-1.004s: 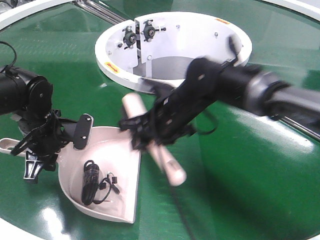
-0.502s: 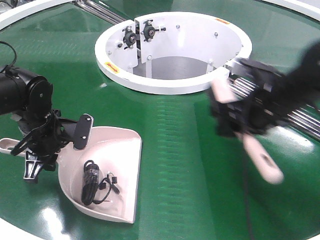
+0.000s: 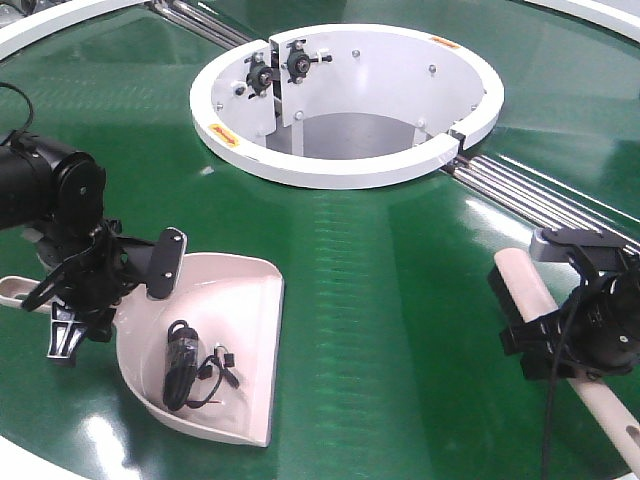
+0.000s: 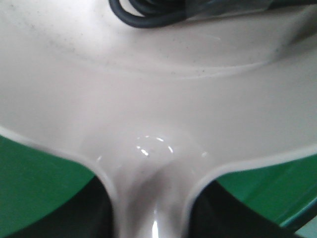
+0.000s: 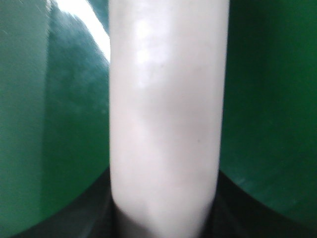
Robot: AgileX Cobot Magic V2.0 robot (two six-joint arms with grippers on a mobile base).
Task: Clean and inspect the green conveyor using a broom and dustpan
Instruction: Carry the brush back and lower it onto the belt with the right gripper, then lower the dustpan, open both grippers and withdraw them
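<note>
The pale beige dustpan [image 3: 235, 300] rests on the green conveyor [image 3: 380, 300] at the front left, with a black coiled cable [image 3: 183, 365] lying in it. My left gripper [image 3: 92, 285] is shut on the dustpan's handle. In the left wrist view the dustpan neck [image 4: 148, 163] runs between my dark fingers [image 4: 74, 213]. At the front right, my right gripper [image 3: 557, 343] is shut on the beige broom [image 3: 518, 280], which lies slanted low over the belt. The broom runs down the middle of the right wrist view. Its bristles are hidden.
The white central ring [image 3: 330, 170] stands at the back middle, with an open well inside it. Steel rollers [image 3: 530, 200] run from the ring toward the right edge. A white outer rim [image 3: 40, 25] shows at the far left corner.
My right arm has swung the broom from beside the dustpan across to the front right of the belt. The left arm and dustpan have stayed still.
</note>
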